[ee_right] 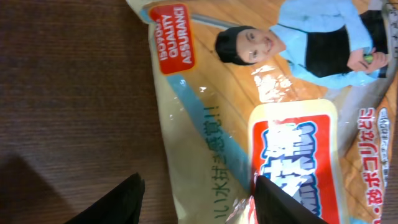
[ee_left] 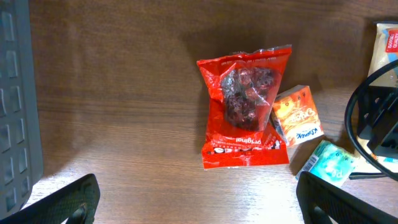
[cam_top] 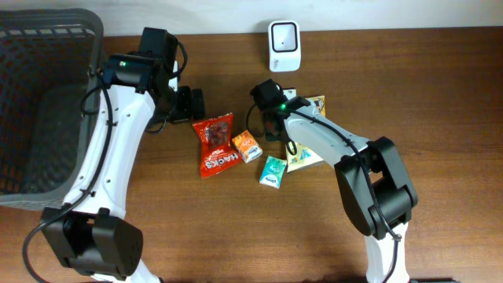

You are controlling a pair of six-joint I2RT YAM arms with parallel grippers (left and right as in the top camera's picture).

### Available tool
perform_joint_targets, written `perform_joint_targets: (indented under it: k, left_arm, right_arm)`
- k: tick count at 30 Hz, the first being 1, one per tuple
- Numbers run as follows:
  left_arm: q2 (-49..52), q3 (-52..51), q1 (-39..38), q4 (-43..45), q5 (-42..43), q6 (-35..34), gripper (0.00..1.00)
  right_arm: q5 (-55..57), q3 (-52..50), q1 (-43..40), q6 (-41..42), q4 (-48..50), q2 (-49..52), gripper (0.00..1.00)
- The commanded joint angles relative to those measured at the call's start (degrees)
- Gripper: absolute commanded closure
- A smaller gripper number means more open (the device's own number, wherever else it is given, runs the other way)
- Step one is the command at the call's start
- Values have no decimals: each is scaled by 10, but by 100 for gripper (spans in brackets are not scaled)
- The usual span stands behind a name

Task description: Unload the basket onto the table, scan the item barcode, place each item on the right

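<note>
A yellow packet of cleaning wipes with a red label and a printed photo lies flat on the table, just below the white barcode scanner (cam_top: 283,45). My right gripper (ee_right: 199,202) is low over it and open. One finger (ee_right: 118,202) is over bare wood, the other (ee_right: 286,205) over the packet's label, so the packet's left edge lies between them. No barcode shows on the packet. My left gripper (ee_left: 199,202) hangs wide open above the table beside a red snack bag (ee_left: 245,118), holding nothing.
A small orange box (cam_top: 247,146) and a teal packet (cam_top: 273,172) lie between the red bag (cam_top: 216,145) and the yellow packet (cam_top: 302,159). A dark mesh basket (cam_top: 47,102) fills the left end of the table.
</note>
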Motion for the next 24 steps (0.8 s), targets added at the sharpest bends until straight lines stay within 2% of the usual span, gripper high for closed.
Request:
perform_joint_targets:
  k: [1,4,15,17,22,24]
  left_arm:
    - [-4,-2,0,-1,-6,-3,1]
    - [-4,-2,0,-1,-7,-3,1]
    - [-4,-2,0,-10,-7,-3,1]
    - [-4,-2,0,-12,-7,-3,1]
    - [-4,-2,0,-12,-7,-3,1]
    - [-4,-2,0,-11,-7,-3,1]
  right_arm:
    - [17,7,-2,4,0,9,44]
    - [38,-3,-2,37,0,9,45]
    - [38,-42,-2,36,37,10,49]
    - [38,-42,-2,36,36,10,58]
    - [33,-23,-2,36,0,6,94]
    - [26,-3,-2,36,-28,4,96]
